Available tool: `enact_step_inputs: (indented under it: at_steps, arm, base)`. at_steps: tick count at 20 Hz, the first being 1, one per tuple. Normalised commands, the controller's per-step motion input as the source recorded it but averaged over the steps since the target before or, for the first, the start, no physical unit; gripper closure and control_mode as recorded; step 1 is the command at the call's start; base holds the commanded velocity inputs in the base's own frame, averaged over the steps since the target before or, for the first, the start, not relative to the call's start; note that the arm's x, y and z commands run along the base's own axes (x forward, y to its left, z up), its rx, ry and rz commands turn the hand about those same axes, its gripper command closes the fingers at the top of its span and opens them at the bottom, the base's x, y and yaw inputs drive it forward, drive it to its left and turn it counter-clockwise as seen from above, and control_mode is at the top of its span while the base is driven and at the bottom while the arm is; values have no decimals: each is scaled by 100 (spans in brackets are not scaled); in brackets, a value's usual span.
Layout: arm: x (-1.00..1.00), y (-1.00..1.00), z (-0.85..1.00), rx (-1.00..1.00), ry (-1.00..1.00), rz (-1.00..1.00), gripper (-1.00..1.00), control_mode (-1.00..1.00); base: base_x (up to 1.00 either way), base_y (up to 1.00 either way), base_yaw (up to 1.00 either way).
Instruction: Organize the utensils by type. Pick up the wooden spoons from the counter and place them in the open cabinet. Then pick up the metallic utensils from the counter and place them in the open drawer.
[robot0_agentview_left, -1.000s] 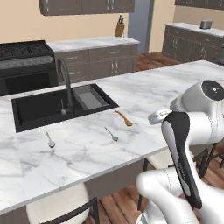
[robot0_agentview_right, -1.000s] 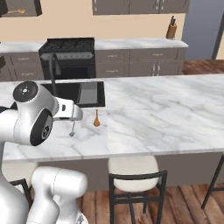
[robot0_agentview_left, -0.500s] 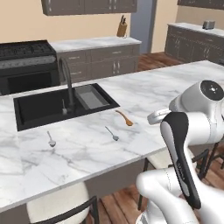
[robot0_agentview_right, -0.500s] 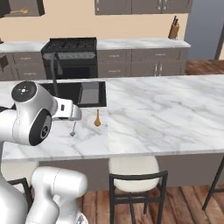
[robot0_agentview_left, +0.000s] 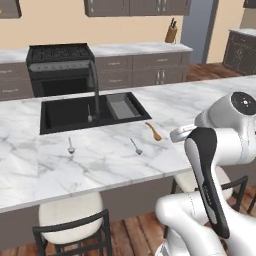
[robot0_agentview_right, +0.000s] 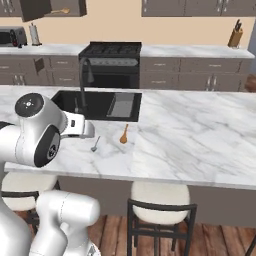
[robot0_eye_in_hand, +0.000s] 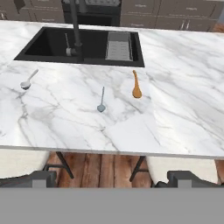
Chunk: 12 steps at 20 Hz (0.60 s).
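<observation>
The tan wooden spoon lies on the white marble counter just in front of the sink, and it also shows from the base cameras. One slim metal spoon lies beside it, and another lies farther along the counter. My gripper hangs back over the counter's near edge, open wide with nothing between its fingertips. The open wall cabinet is at the far upper left. I cannot make out the drawer for certain.
A black sink with a tall faucet sits behind the utensils. Stools stand under the counter's near edge. On the back wall are a stove, a toaster oven and a knife block.
The whole picture has slid to the right in both base views, so the camera has moved. The utensils lie where they were on the counter, and the gripper has stayed open.
</observation>
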Motion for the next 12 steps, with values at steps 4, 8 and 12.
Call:
enact_step_inputs:
  at_steps: [4,8,12]
  arm:
    - [0,0,0,0,0,0,-100,100]
    - [0,0,0,0,0,0,-100,100]
    - [6,-12,0,1,12,0,-100,-100]
  base:
    - [79,-18,21]
    - [53,-4,4]
    - [0,0,0]
